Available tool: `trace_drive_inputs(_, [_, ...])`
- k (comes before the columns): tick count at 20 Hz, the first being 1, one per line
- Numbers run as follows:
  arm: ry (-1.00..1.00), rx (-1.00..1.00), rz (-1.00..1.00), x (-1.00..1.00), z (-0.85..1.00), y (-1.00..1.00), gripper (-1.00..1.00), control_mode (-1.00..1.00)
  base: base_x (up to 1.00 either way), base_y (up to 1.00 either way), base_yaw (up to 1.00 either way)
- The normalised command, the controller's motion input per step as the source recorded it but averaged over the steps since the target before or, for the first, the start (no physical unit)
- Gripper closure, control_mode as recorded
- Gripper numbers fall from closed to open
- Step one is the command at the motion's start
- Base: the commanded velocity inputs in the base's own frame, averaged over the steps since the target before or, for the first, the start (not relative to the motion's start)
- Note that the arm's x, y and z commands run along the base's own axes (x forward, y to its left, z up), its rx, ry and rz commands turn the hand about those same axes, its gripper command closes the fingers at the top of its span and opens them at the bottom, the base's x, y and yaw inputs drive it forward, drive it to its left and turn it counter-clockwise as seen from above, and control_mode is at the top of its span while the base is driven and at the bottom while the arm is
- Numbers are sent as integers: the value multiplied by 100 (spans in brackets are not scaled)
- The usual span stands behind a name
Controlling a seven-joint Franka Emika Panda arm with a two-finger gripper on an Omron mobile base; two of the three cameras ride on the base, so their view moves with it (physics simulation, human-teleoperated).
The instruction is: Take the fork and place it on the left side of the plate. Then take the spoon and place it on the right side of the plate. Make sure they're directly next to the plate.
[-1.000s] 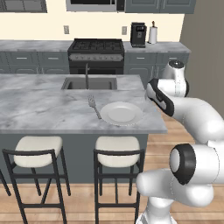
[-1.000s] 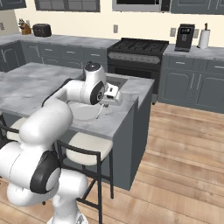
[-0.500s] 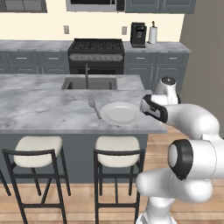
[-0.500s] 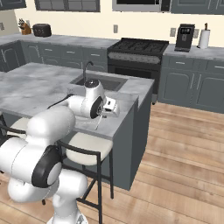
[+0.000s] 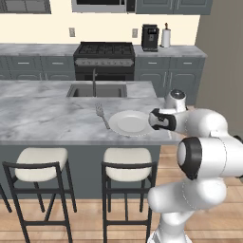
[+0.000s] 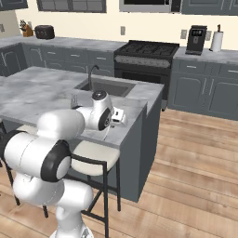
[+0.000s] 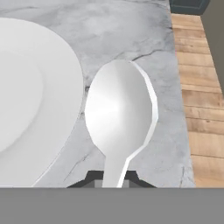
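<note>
Grey-veined marble covers the island counter [image 5: 42, 114], and the sink [image 5: 97, 90] with its dark faucet [image 5: 94, 79] is set into the far side of it. Moving rightward in the left base view, the fork [image 5: 102, 115] lies on the counter just beside the left rim of the plate [image 5: 129, 123], tines toward the sink and handle slanting toward the near edge. The plate sits near the front of the counter, above the right-hand one of two stools [image 5: 126, 159]. Just right of the plate's rim, the gripper [image 5: 153, 119] hangs low over the counter's right end, the white arm bending back toward the base.

In the hand view, the plate [image 7: 26, 100] fills the left, and the spoon [image 7: 120, 113] sits immediately to its right, bowl forward and very near the rim; whether they touch I cannot tell. The spoon's handle runs down between the dark fingertips [image 7: 89, 178], which are clamped on it. Right of the spoon, the marble ends and the wood floor [image 7: 201, 96] shows below.

In the right base view, the gripper [image 6: 118, 115] is at the counter's near corner.
</note>
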Motion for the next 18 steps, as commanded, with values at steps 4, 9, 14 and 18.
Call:
trace_drive_inputs(4, [0,0,0,41,-6,0,100,-100,0,0,0])
trace_drive_inputs(9, [0,0,0,49,-7,0,100,-100,0,0,0])
trace_drive_inputs(14, [0,0,0,52,-10,0,100,-100,0,0,0])
trace_drive_inputs(18, [0,0,0,48,-9,0,100,-100,0,0,0])
